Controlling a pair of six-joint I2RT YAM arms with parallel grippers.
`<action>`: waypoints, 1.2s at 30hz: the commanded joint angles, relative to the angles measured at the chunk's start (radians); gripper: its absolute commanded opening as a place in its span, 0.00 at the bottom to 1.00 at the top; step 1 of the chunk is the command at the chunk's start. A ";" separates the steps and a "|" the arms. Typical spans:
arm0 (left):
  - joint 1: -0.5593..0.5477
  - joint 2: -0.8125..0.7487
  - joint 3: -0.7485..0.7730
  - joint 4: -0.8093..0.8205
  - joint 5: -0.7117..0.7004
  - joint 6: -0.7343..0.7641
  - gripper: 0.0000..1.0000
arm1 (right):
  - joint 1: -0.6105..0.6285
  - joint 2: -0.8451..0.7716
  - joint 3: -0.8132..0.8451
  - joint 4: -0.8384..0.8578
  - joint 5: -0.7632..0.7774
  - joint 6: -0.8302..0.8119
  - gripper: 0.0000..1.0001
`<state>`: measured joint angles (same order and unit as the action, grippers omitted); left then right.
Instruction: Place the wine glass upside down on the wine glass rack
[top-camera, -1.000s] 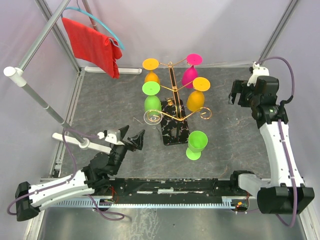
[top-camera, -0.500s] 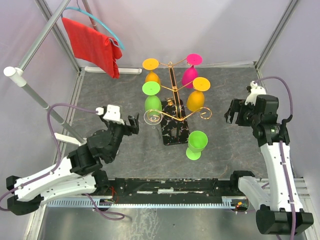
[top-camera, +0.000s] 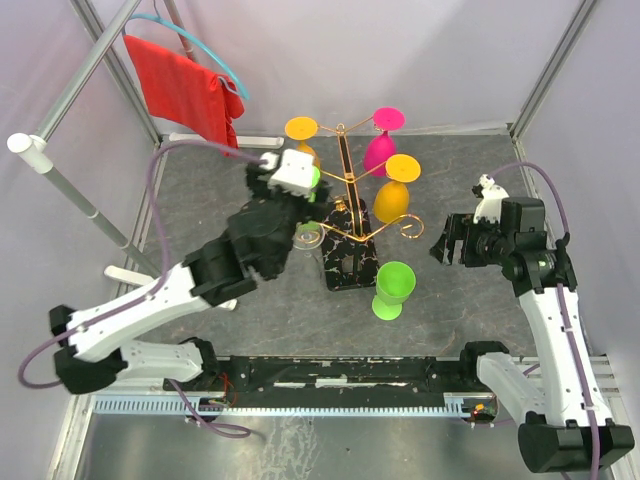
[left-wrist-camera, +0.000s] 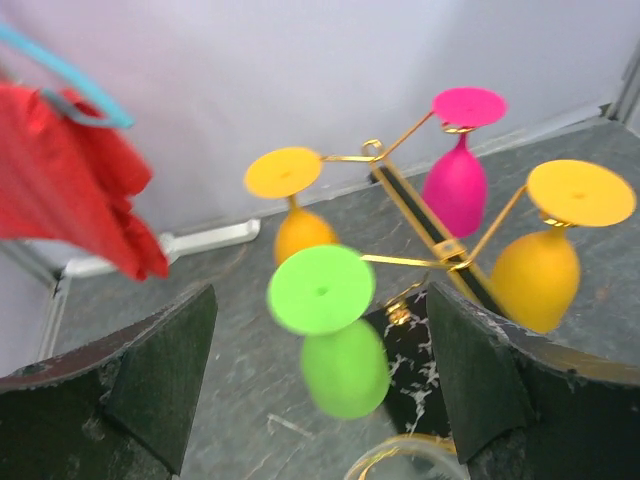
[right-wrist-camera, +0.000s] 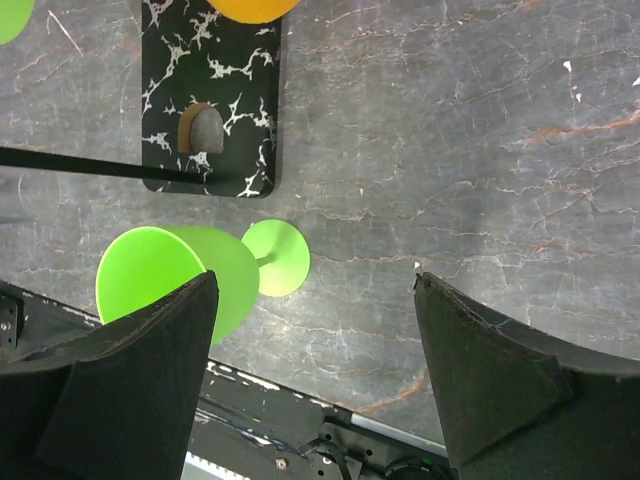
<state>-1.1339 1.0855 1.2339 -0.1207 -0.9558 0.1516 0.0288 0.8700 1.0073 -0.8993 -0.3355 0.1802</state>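
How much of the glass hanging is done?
Done: two orange glasses, a pink glass and a green glass hang upside down on the rack. In hand: nothing, the left claw and right claw are open. Left: the last glass, green too, sits on the table.

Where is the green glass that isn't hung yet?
Top view: the loose green glass stands upright on the table, just right of the rack base.

I count two orange wine glasses, two green wine glasses, one pink wine glass, one gold rack and one red cloth.
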 joint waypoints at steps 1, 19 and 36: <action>0.016 0.139 0.152 0.081 0.122 0.116 0.92 | 0.011 -0.048 0.050 -0.044 -0.033 -0.022 0.87; 0.033 0.306 0.310 0.056 0.314 -0.012 0.92 | 0.082 -0.090 -0.051 0.031 -0.065 0.074 0.84; 0.034 0.294 0.294 0.040 0.292 -0.043 0.92 | 0.309 0.000 -0.145 0.134 0.175 0.156 0.76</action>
<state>-1.1053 1.3979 1.5024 -0.0994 -0.6529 0.1471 0.3088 0.8513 0.8738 -0.8246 -0.2260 0.3103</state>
